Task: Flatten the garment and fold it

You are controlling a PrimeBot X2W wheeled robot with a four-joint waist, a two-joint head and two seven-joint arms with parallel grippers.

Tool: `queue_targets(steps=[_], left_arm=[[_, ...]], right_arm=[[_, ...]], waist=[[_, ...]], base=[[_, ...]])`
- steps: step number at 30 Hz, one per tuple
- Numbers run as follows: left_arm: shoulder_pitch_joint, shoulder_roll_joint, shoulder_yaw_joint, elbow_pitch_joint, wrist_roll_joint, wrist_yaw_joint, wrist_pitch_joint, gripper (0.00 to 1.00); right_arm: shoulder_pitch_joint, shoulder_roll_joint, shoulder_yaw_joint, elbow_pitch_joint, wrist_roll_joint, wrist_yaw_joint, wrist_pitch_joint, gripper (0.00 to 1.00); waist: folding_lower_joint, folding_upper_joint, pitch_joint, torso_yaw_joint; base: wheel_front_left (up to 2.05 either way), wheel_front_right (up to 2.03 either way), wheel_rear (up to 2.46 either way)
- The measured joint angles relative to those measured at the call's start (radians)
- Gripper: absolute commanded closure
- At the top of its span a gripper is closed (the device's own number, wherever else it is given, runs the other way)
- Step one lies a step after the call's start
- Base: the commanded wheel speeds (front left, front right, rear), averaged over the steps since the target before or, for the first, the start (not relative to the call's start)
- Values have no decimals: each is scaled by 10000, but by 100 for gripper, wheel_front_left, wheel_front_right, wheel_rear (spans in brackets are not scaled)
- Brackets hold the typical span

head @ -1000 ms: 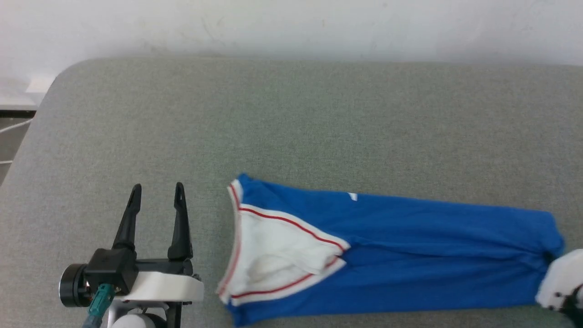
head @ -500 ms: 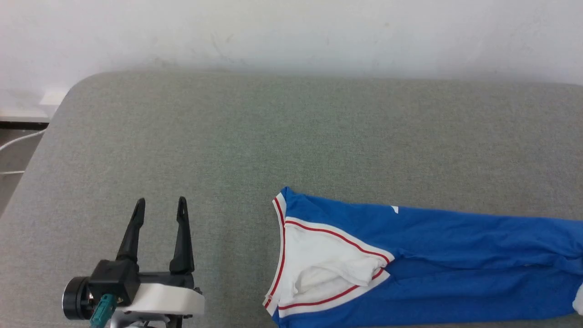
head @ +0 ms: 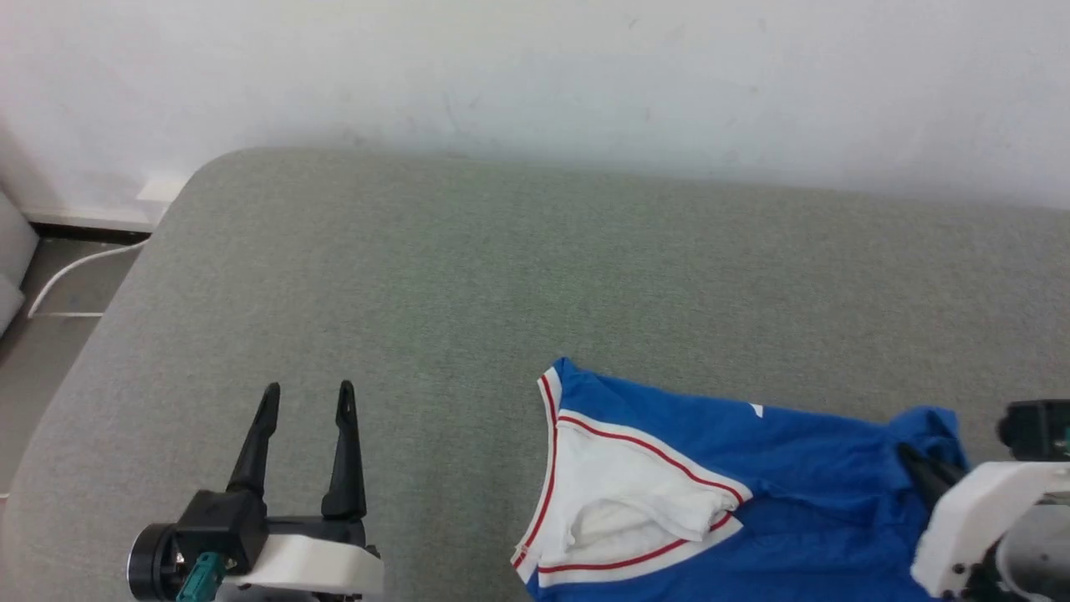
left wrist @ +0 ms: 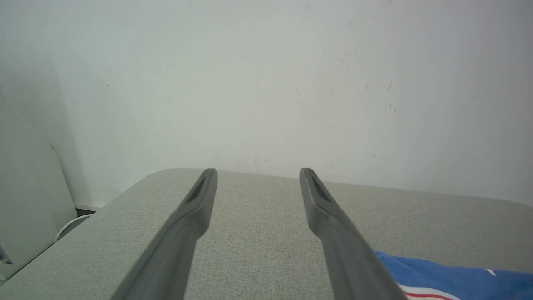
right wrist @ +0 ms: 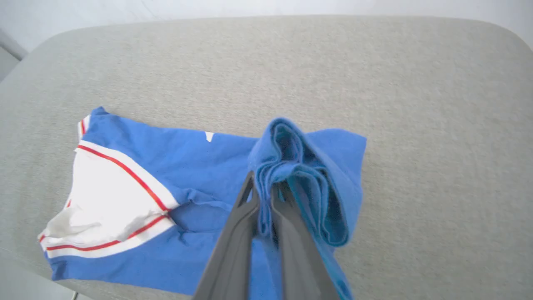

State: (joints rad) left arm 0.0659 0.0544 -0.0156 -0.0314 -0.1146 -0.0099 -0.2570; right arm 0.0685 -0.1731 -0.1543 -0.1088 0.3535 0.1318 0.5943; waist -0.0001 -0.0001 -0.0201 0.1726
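Observation:
The garment [head: 777, 468], royal blue with a white sleeve edged in red stripes, lies folded into a long band at the front right of the grey padded surface [head: 501, 276]. My right gripper [right wrist: 263, 187] is shut on the garment's [right wrist: 187, 166] blue far end. That end is bunched, lifted off the surface and brought back over the rest of the band. In the head view the right gripper [head: 924, 468] sits at the lower right with blue cloth bunched around its dark fingers. My left gripper [head: 305, 397] stands open and empty to the left of the garment. Its fingers [left wrist: 200, 208] are well apart.
A white wall rises behind the surface. The surface's rounded left edge drops to a floor where a white cable [head: 75, 267] lies. A pale panel [left wrist: 25, 200] stands at the far left. Bare grey padding stretches beyond the garment and to its left.
The head camera has shifted. My right gripper has lifted the blue end and carried it toward the sleeve end, so the band looks shorter. The left gripper stays open in place.

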Motion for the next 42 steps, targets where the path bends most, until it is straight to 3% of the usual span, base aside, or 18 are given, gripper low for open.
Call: queue_targets(steps=[7,15,32,33,34,42], left_arm=[[48,-6,-77,54,-29,-67,0,0],[30,-8,-159,84,-77,-67,0,0],[-523,-12,-740,366,-268,21,0,0],[-532,-13,-769,387,-268,21,0,0],[-532,-15,-784,408,-268,23,0,0],[-523,-15,-654,623,-263,25,0,0]], right_arm=[[-290,625,1308,-562,276,-2,228,100],[-1067,871,2487,88,238,-2,96,100],[-3044,949,4782,4194,-107,-2,-1360,100],[-3139,899,4984,4372,-104,-2,-1471,83],[-3210,903,5114,4560,-90,-2,-1586,0],[-3862,631,7053,4982,230,-2,-2376,0]], waist=[[0,0,0,564],[1,0,262,1100],[3,1,1154,1918],[3,1,1167,1950],[2,1,1170,1972],[2,1,849,1851]], base=[[0,0,0],[0,0,0],[0,0,0],[0,0,0],[0,0,0],[0,0,0]])
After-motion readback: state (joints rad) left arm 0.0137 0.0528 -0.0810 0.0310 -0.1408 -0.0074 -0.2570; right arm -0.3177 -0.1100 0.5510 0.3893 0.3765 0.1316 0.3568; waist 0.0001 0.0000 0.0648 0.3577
